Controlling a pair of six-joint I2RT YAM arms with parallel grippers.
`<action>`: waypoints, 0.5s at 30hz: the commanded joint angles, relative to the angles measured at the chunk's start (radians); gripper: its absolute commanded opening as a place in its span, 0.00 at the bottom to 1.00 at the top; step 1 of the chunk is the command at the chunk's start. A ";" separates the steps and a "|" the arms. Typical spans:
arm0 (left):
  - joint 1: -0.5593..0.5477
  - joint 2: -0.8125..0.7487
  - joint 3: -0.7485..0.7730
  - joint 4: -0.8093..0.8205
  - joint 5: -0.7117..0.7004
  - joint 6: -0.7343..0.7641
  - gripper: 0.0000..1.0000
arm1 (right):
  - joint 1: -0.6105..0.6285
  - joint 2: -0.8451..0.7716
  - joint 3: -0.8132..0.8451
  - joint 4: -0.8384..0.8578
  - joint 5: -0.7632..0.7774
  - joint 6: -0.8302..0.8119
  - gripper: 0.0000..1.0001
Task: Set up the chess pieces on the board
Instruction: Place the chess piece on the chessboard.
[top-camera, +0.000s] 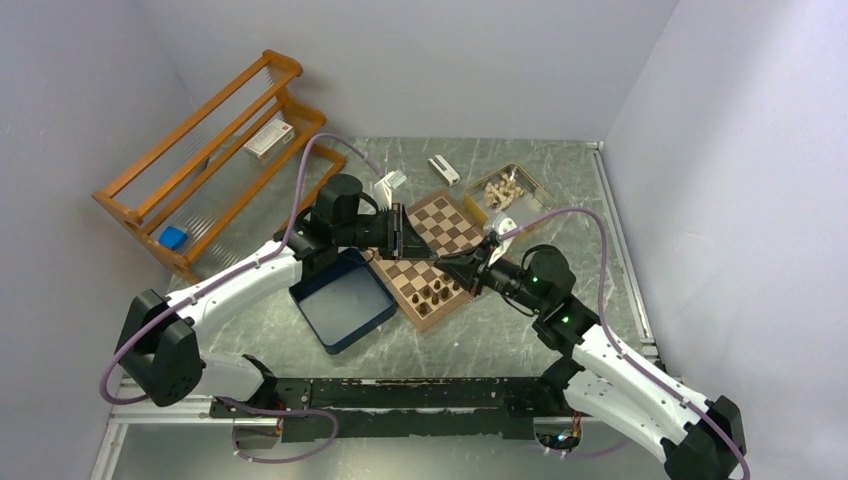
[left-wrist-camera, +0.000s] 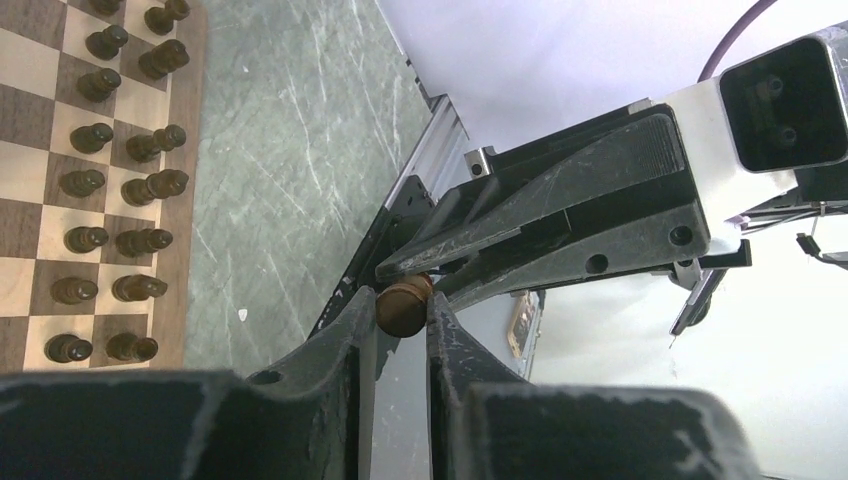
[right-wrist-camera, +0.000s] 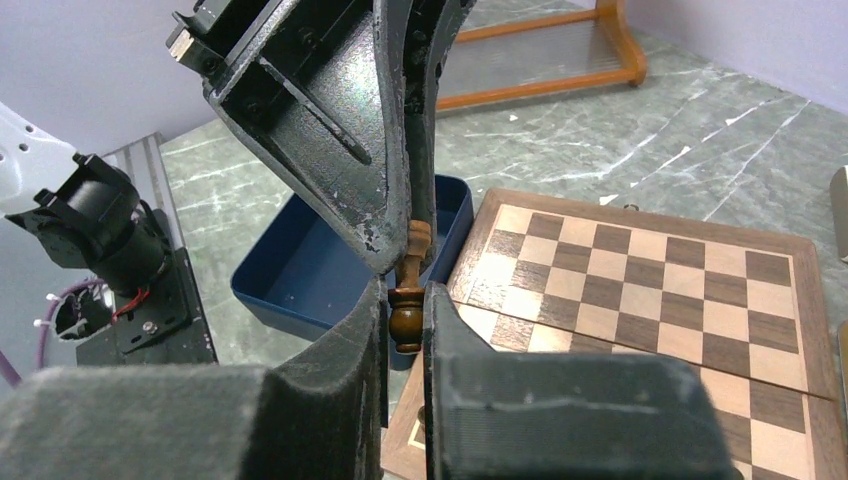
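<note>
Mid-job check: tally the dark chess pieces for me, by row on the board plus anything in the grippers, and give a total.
Edge-row dark pieces on the board: 7
Second-row dark pieces: 8
Held dark piece, gripped by both the left gripper and the right gripper: 1
Total: 16

pale grey-lilac walls (top-camera: 420, 60) close in the table on three sides, evenly lit, with soft shadows. the tabletop (top-camera: 570, 165) looks like green-grey marbled stone. an orange wooden rack (top-camera: 215, 150) stands at the back left, holding a small white box (top-camera: 269, 138) and a blue block (top-camera: 173, 237). a metal rail (top-camera: 622, 240) lines the right edge.
</note>
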 joint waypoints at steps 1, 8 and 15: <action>0.000 0.004 -0.004 0.058 0.030 -0.026 0.17 | -0.003 0.016 0.007 0.037 0.008 0.026 0.15; 0.058 -0.054 -0.109 0.296 -0.001 -0.203 0.10 | -0.015 0.018 0.027 0.016 0.077 0.194 0.61; 0.115 -0.093 -0.238 0.611 -0.012 -0.447 0.09 | -0.051 -0.006 -0.013 0.198 0.057 0.548 0.72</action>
